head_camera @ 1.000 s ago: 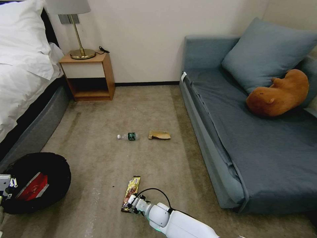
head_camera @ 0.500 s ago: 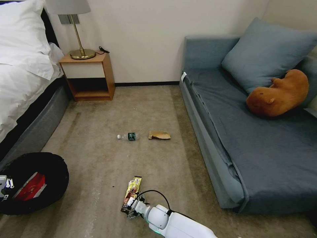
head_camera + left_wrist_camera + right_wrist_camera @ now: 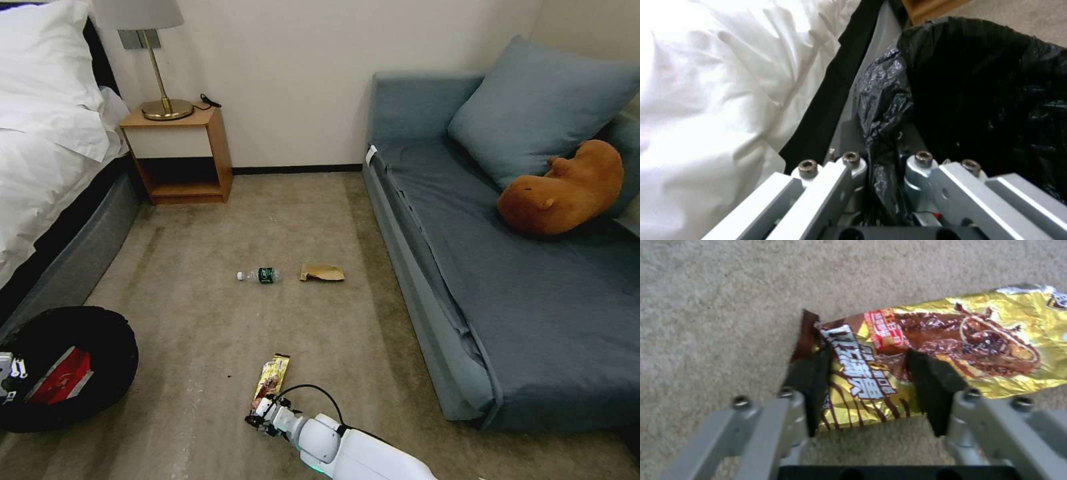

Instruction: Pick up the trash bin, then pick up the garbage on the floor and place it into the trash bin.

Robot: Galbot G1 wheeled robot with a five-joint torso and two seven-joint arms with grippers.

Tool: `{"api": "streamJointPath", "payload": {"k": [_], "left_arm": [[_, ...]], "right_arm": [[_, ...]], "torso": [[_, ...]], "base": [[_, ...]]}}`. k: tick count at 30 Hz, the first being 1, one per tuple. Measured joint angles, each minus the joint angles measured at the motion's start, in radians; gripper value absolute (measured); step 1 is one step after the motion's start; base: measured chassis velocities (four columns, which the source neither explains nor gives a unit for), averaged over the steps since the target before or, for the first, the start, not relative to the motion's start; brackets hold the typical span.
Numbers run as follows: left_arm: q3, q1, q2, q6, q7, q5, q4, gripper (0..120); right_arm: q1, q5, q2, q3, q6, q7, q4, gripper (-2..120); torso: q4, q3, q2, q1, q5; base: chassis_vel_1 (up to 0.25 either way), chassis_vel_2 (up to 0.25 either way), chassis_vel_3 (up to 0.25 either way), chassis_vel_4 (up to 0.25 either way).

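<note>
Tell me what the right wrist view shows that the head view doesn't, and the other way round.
Right wrist view: the wrapper's print up close, and a black pad on either side of its near end.
Head view: the trash bin low on the left with a red-and-white wrapper inside, the bottle and the paper bag.
Both: the right gripper at the gold wrapper on the carpet.

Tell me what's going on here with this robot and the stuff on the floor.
The robot is clearing litter from a bedroom carpet. Its left gripper is clamped on the black liner at the rim of the trash bin, which has a red-and-white wrapper inside. Its right gripper is down at the floor, fingers either side of one end of the gold snack wrapper. A small bottle and a brown paper bag lie farther out.
</note>
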Motion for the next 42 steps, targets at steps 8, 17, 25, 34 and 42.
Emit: {"api": "streamJointPath", "payload": {"k": [8, 17, 25, 34, 42], "left_arm": [[0.004, -0.009, 0.012, -0.003, 0.0, -0.013, 0.016, 5], [0.01, -0.014, 0.024, -0.016, 0.002, -0.021, 0.037, 5], [0.016, -0.016, 0.022, -0.019, 0.003, -0.024, 0.037, 5], [0.058, -0.025, 0.009, -0.055, 0.025, -0.039, 0.01, 5], [0.145, -0.094, -0.002, -0.086, 0.04, -0.038, -0.006, 5]], "right_arm": [[0.002, 0.001, 0.006, 0.002, 0.0, -0.002, -0.016, 17], [0.0, 0.001, 0.019, 0.017, 0.001, -0.003, -0.033, 0], [0.006, 0.011, 0.008, 0.03, -0.001, -0.003, -0.011, 0], [0.083, 0.09, -0.064, 0.031, -0.03, 0.004, 0.203, 0], [0.155, 0.273, -0.117, 0.032, -0.059, 0.009, 0.435, 0]], "torso": [[-0.0002, 0.0, 0.0, 0.0, -0.0002], [-0.0004, 0.0, 0.0, 0.0, -0.0005], [-0.0004, 0.0, 0.0, 0.0, -0.0008], [-0.0002, 0.0, 0.0, 0.0, -0.0005], [-0.0002, 0.0, 0.0, 0.0, -0.0002]], "base": [[0.0, 0.0, 0.0, 0.0], [0.0, 0.0, 0.0, 0.0], [0.0, 0.0, 0.0, 0.0], [0.0, 0.0, 0.0, 0.0], [0.0, 0.0, 0.0, 0.0]]}}
